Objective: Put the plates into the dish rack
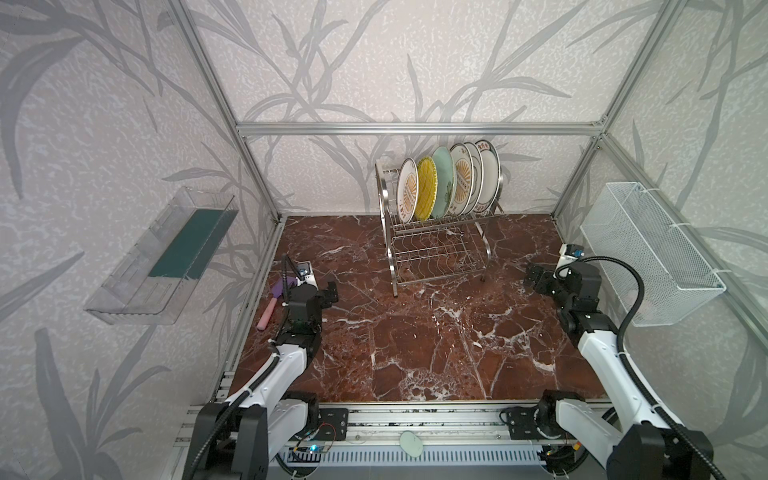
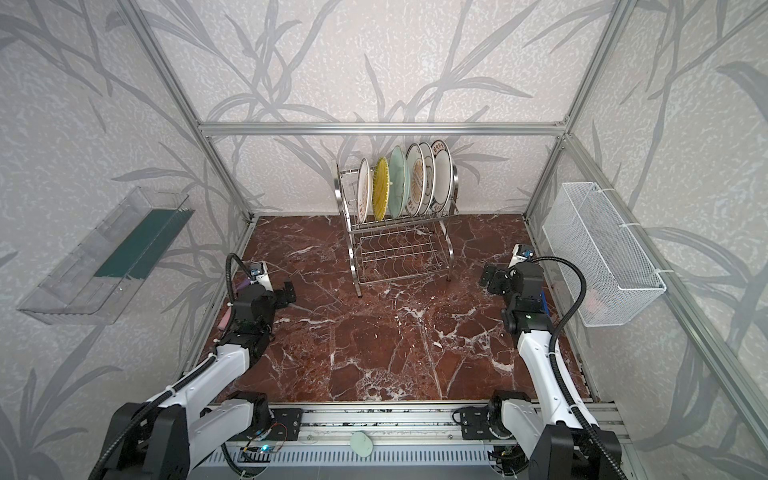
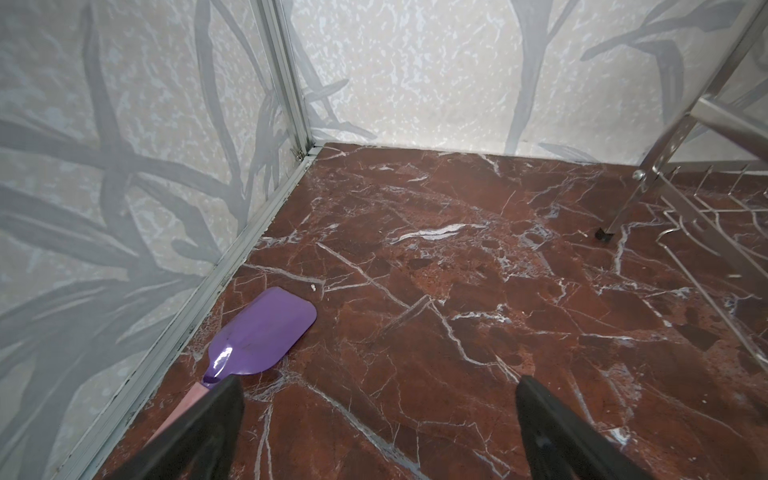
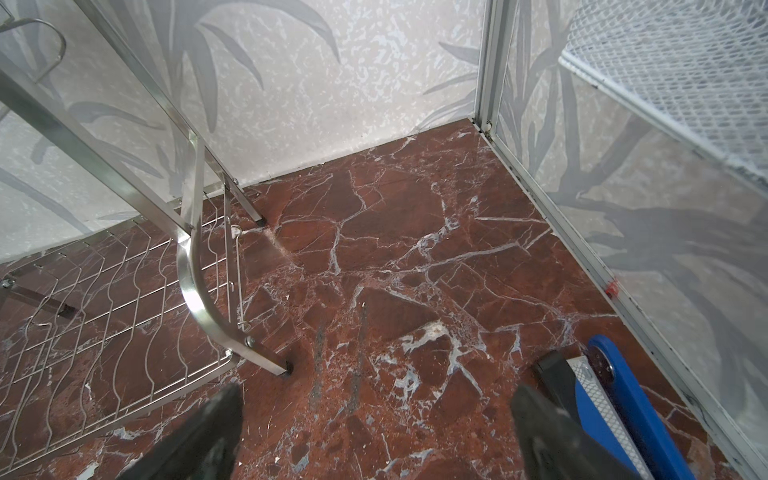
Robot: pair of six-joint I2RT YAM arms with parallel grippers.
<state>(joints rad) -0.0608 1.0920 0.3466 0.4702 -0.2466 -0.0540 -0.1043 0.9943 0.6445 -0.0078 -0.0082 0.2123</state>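
Several plates [image 1: 442, 183] [image 2: 401, 183] stand upright in the slotted upper shelf of the steel dish rack [image 1: 390, 249] [image 2: 352, 257] at the back middle. From the left come a white plate with an orange sunburst [image 1: 407, 191], a yellow ribbed one [image 1: 427, 189], a pale teal one, another sunburst and white ones with dark markings [image 1: 488, 174]. The lower shelf holds nothing. My left gripper [image 1: 330, 291] [image 3: 378, 382] hovers open near the left wall, far from the rack. On the right, the right gripper [image 1: 534, 276] [image 4: 376, 390] is open beside the rack's curved leg [image 4: 191, 282].
A purple spatula with a pink handle [image 1: 272, 303] [image 3: 262, 332] lies by the left wall under my left arm. A blue-and-white tool [image 4: 602, 399] lies by the right wall. A white mesh basket [image 1: 648, 253] hangs on the right wall, a clear tray [image 1: 162, 253] on the left.
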